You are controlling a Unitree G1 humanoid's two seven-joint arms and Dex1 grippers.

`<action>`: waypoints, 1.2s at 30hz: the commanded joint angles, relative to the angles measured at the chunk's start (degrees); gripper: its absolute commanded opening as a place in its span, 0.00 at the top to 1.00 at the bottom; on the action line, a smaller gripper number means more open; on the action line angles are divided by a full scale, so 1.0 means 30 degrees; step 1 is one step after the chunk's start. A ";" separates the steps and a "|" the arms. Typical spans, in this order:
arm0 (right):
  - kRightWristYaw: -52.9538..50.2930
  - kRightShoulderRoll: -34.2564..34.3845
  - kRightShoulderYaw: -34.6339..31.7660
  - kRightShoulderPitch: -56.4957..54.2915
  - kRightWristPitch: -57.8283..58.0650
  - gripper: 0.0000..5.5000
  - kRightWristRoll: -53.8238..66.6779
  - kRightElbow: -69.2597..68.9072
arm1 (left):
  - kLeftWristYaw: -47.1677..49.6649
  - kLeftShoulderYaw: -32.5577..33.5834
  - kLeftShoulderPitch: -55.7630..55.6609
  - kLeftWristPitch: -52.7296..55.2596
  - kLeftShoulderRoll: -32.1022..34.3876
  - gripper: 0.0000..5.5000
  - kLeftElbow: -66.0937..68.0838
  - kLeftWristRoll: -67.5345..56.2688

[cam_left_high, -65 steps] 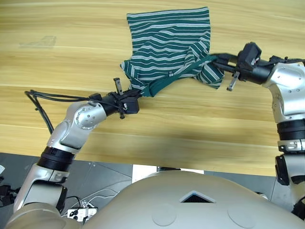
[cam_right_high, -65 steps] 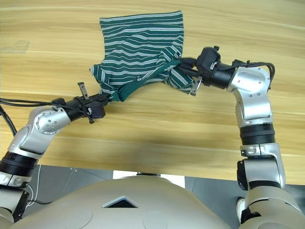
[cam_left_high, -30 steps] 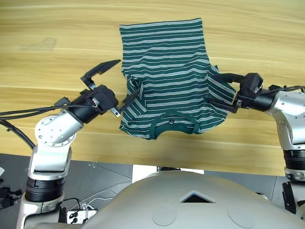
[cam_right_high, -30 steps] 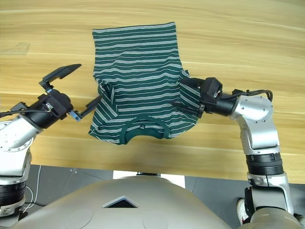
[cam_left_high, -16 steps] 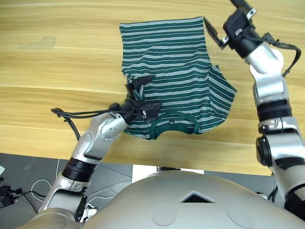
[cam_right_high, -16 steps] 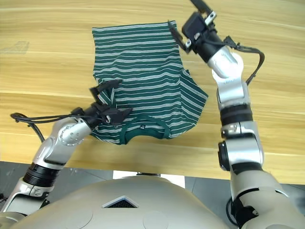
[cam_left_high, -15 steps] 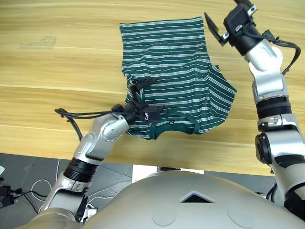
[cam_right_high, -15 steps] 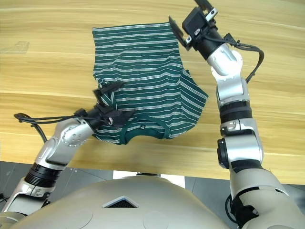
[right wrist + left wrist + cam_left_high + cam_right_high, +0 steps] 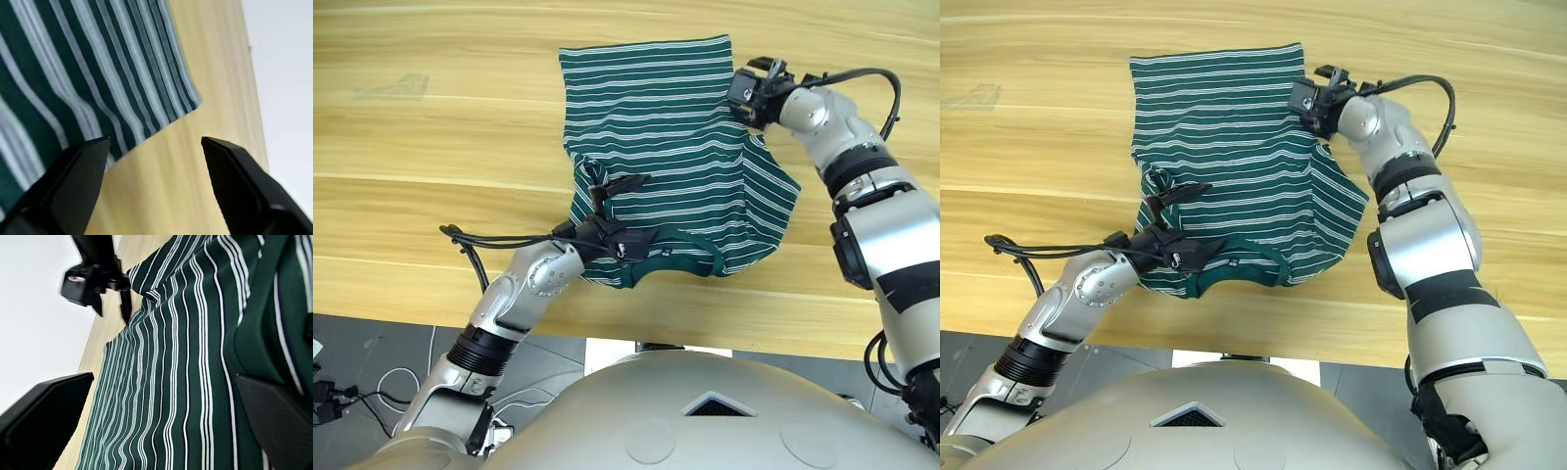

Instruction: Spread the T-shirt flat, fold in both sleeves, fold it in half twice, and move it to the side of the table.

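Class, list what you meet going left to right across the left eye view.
Pale mark on the table → left gripper → right gripper. The T-shirt spans both grippers, so it is left out.

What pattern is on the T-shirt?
Dark green T-shirt with thin white stripes; best in the left eye view.

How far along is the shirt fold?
Done: the shirt lies mostly spread on the table, collar toward the robot, though its left shoulder is bunched. In hand: the left claw is open over that bunching, the right claw open at the shirt's right edge. Left: both sleeve folds, two halvings, moving it aside.
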 commanded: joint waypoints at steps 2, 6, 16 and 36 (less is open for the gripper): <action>0.0006 -0.0237 0.0116 0.0970 0.0127 0.37 -0.0228 0.0297 | -0.0202 -0.0789 0.0540 0.0113 -0.0091 0.02 0.0759 0.0598; -0.0274 -0.0564 0.0170 0.1483 0.0210 0.37 -0.0334 0.0374 | -0.0250 -0.0702 0.1008 0.0220 0.0094 0.02 0.0499 0.0246; -0.1326 -0.1394 -0.0778 0.1855 0.0158 0.37 0.0309 0.0297 | 0.0498 0.0274 0.1712 0.0243 0.0549 0.02 0.1786 0.0279; 0.3187 -0.3226 -0.7470 0.5862 -0.4414 0.37 0.8404 -0.8843 | 0.0594 0.0962 0.3037 0.0440 0.0714 0.02 0.0415 -0.0572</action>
